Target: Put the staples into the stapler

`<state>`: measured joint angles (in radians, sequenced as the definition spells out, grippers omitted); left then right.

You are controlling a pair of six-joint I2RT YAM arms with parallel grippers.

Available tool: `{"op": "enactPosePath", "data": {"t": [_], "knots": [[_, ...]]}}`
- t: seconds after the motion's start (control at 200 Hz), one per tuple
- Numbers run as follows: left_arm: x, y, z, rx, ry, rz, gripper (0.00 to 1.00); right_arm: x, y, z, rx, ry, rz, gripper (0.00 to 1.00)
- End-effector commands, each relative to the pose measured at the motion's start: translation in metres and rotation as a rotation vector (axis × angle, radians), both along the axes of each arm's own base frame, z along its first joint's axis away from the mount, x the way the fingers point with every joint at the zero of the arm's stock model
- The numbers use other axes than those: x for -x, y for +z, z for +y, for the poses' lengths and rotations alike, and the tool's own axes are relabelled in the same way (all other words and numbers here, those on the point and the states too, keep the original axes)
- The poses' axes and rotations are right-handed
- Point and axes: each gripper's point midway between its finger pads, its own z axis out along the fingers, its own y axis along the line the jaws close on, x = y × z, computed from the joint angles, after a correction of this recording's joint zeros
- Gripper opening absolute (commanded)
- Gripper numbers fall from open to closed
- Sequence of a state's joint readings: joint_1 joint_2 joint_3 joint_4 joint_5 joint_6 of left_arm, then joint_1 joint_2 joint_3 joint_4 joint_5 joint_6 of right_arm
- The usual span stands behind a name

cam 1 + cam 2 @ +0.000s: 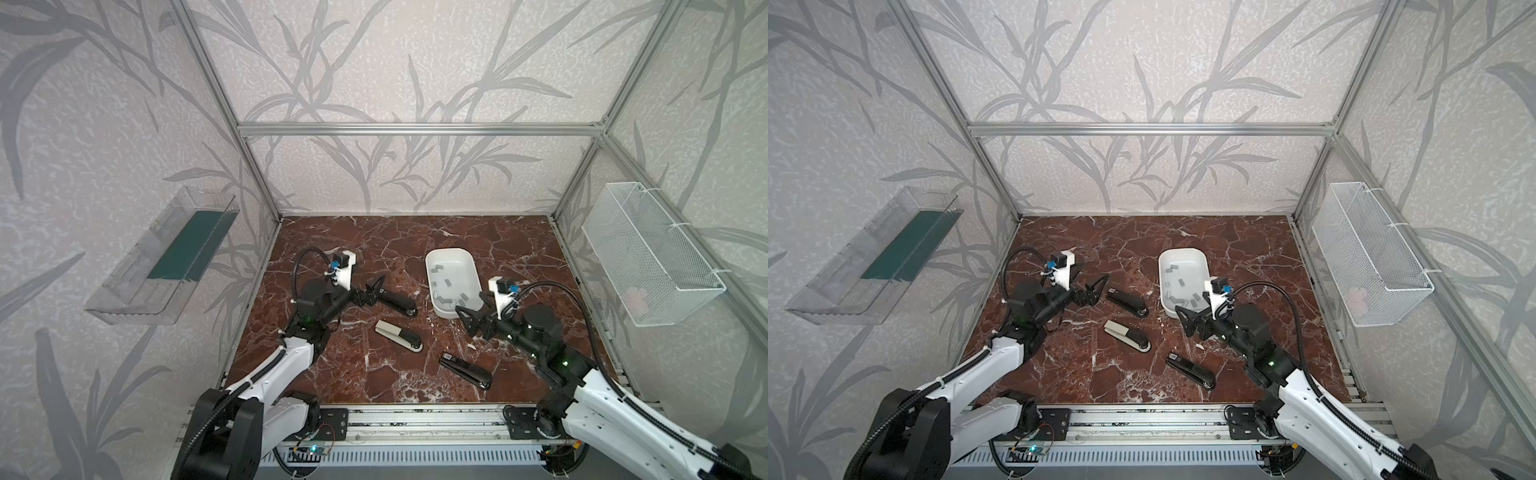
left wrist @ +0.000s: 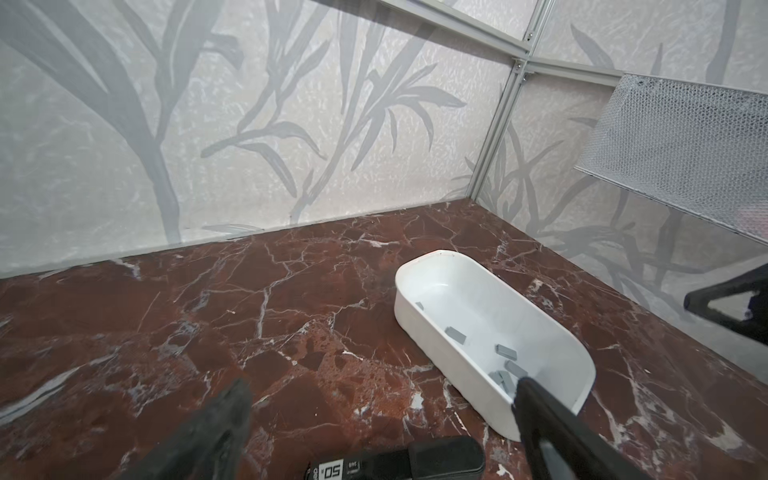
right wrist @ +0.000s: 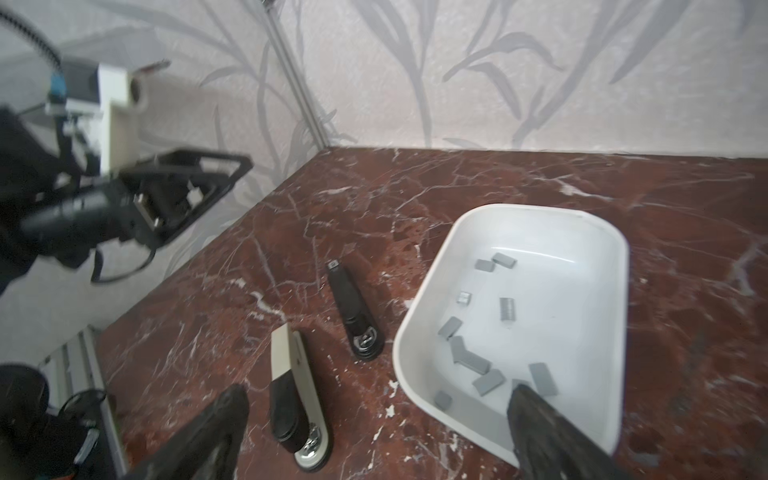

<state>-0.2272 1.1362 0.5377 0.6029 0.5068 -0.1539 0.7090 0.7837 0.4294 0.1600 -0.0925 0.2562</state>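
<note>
1. Enclosure. The walls [image 1: 415, 83] are matte and grainy, printed with grey leaf shapes. Aluminium frame bars [image 1: 415, 129] run along the corners.

2. Table [image 1: 374, 249]. A flat, glossy surface with a red-brown marble pattern and white veins.

3. Wall fittings. A long white wire-mesh basket [image 1: 652, 257] hangs on the right wall. A clear plastic bin [image 1: 137, 274] with a dark green panel hangs on the left wall.

4. Tub [image 3: 602, 332]. Smooth white plastic, oblong with rounded corners and low walls. It stands right of centre at mid depth.

5. Staplers. Three lie on the table in a diagonal row to the left of and nearer than the tub:
- far black stapler [image 1: 397, 301]
- beige stapler [image 1: 399, 336], with a black end
- near black stapler [image 1: 465, 370], glossy and labelled at one end

6. Grippers. Both have black, rough-textured fingers.
- The left gripper [image 2: 382, 384] has its jaws wide apart and holds nothing. It sits over the labelled left end of the far black stapler.
- The right gripper [image 3: 378, 390] also has its jaws wide apart and holds nothing. One fingertip is over the near end of the tub and the other is over the table beside it.

7. The staples [image 3: 508, 309]. Small flat grey rectangular strips with a dull metallic finish. One of them shows fine ridges. They all lie loose on the tub floor at mixed angles, most of them toward the near end, where several touch or overlap.
</note>
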Motion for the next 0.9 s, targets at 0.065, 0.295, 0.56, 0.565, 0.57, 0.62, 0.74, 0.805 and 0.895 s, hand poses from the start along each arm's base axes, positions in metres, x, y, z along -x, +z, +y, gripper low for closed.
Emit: {"op": "enactPosePath", "data": {"t": [0.065,0.295,0.56,0.565,0.57,0.62,0.74,0.805,0.895], "knots": [[-0.016,0.012,-0.029,-0.111,-0.176,0.028,0.99,0.014,-0.026,0.058,0.212,0.178,-0.057,0.76],[-0.003,0.005,-0.042,-0.464,-0.337,-0.178,0.87,-0.004,-0.08,0.074,0.285,0.138,0.037,0.51],[0.038,-0.078,-0.052,-0.673,-0.715,-0.088,0.76,-0.023,-0.103,0.087,0.287,0.135,0.048,0.5],[0.037,-0.08,-0.052,-0.674,-0.718,-0.083,0.75,-0.024,-0.104,0.086,0.287,0.131,0.052,0.5],[0.038,-0.081,-0.052,-0.676,-0.723,-0.082,0.75,-0.024,-0.104,0.086,0.287,0.13,0.053,0.5],[0.039,-0.09,-0.054,-0.685,-0.748,-0.06,0.72,-0.032,-0.113,0.085,0.284,0.119,0.08,0.49],[0.041,-0.105,-0.066,-0.754,-0.76,-0.097,0.72,-0.053,-0.13,0.074,0.267,0.061,0.117,0.49],[0.044,-0.109,-0.072,-0.767,-0.769,-0.118,0.72,-0.061,-0.138,0.072,0.273,0.053,0.117,0.51],[0.044,-0.114,-0.077,-0.772,-0.785,-0.117,0.72,-0.07,-0.147,0.069,0.297,0.041,0.106,0.51]]}}
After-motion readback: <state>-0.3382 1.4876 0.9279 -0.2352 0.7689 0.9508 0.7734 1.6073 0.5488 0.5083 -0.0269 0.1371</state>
